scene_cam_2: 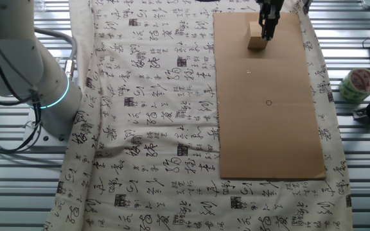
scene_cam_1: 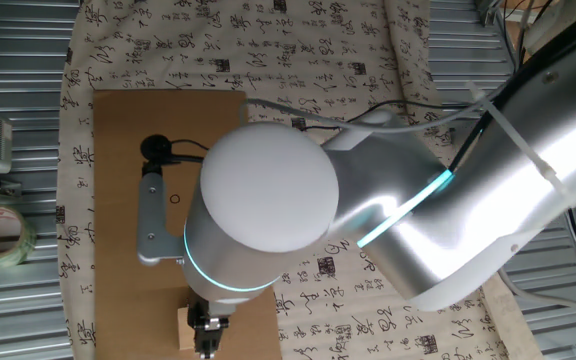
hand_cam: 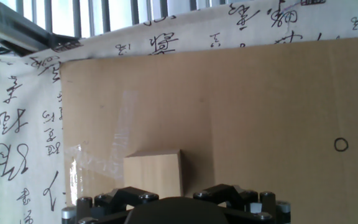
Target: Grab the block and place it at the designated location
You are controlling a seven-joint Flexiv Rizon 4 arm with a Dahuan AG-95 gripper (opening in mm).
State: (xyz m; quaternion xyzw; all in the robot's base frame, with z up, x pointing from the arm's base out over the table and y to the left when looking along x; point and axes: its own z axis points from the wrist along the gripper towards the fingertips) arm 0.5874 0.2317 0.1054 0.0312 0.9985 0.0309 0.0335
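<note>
I've got the gripper (scene_cam_2: 268, 25) up above the far end of the cardboard sheet (scene_cam_2: 268, 141), higher than the block (scene_cam_2: 256, 37). In the other fixed view the dark fingers hang above the block, not touching it. The jaws are open, though the hand view shows only the black base of the gripper (hand_cam: 173, 208) along the bottom edge, no fingertips, and in one fixed view the arm (scene_cam_1: 268, 200) covers most of it.

The block (hand_cam: 153, 173) rests flat on the cardboard near its corner, beside a patch of clear tape (hand_cam: 114, 155). In one fixed view only a sliver of the block (scene_cam_1: 185, 330) shows at the bottom, next to the gripper (scene_cam_1: 208, 335).

The pen circle (scene_cam_2: 268, 102) is mid-sheet, well apart from the block and bare. It also shows at the right of the hand view (hand_cam: 340, 145) and faintly beside the arm (scene_cam_1: 175, 198).

Patterned cloth (scene_cam_2: 153, 115) lies under the cardboard. A tape roll (scene_cam_2: 356, 83) lies off the cloth on the metal table (scene_cam_2: 358, 167).
</note>
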